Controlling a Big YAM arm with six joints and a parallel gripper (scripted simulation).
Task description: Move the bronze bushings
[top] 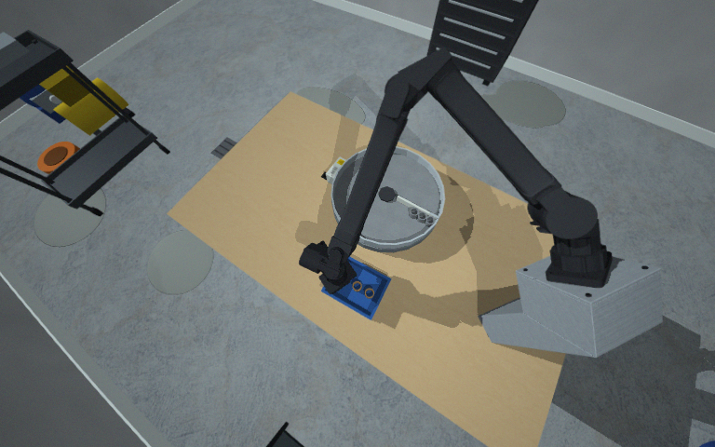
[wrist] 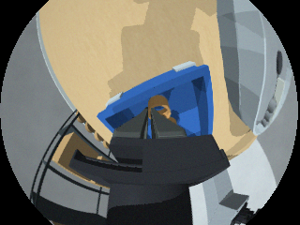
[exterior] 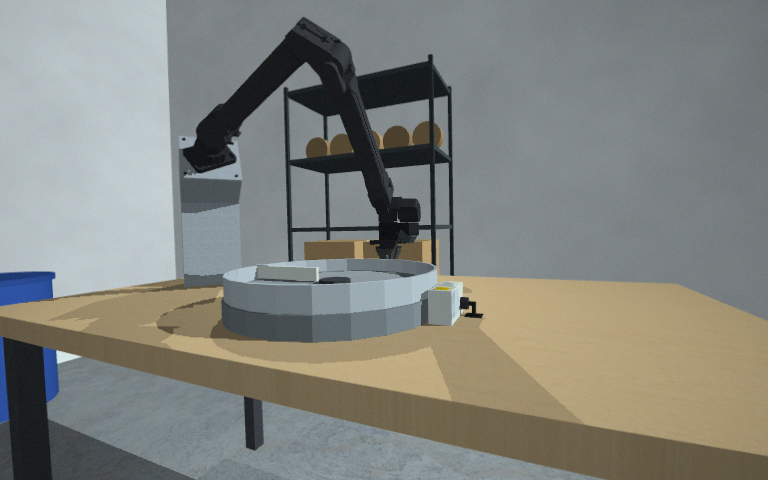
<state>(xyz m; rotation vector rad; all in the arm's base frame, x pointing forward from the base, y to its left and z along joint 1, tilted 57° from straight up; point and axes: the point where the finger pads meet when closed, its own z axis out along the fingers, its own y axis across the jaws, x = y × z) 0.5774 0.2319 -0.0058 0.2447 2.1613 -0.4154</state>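
Observation:
My gripper (wrist: pixel 149 111) is shut on nothing and hangs over the blue crate. In the top view the gripper (top: pixel 332 277) hangs over the left end of the crate (top: pixel 358 287). Two bronze bushings (top: pixel 363 288) lie in the crate. Three grey bushings (top: pixel 422 214) sit in a row near the right rim of the grey turntable (top: pixel 387 197). In the exterior view the gripper (exterior: pixel 389 249) is behind the turntable (exterior: pixel 329 297) and the crate is hidden.
A white control box (top: pixel 334 169) with a yellow button stands at the turntable's far left rim, and shows in the exterior view (exterior: pixel 444 302). A white wiper bar (top: pixel 416 205) reaches from the hub to the rim. The arm's grey base block (top: pixel 585 305) stands at the right.

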